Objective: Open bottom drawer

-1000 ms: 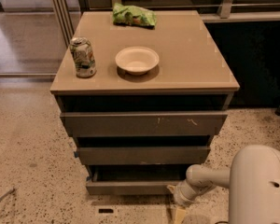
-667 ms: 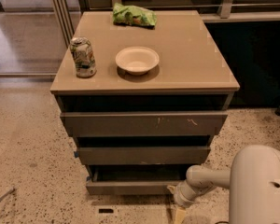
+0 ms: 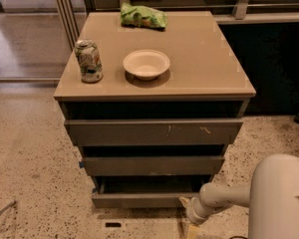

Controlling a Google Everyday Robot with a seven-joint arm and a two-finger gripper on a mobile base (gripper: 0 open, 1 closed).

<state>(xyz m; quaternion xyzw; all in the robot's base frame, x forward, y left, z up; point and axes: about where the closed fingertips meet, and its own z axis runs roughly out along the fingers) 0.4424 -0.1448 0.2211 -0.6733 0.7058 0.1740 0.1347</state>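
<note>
The bottom drawer is the lowest grey-brown front of the cabinet, low in the camera view. It stands pulled out a little, with a dark gap above its front. Above it are the mid-sized front and the widest front with pale scratch marks. My gripper is at the bottom edge of the view, at the right end of the bottom drawer's front, on the end of my white arm. Only its lower finger reaches the frame edge.
On the cabinet top stand a can, a white bowl and a green bag. The speckled floor lies left of the cabinet. A dark wall panel stands at the right. My white body fills the lower right corner.
</note>
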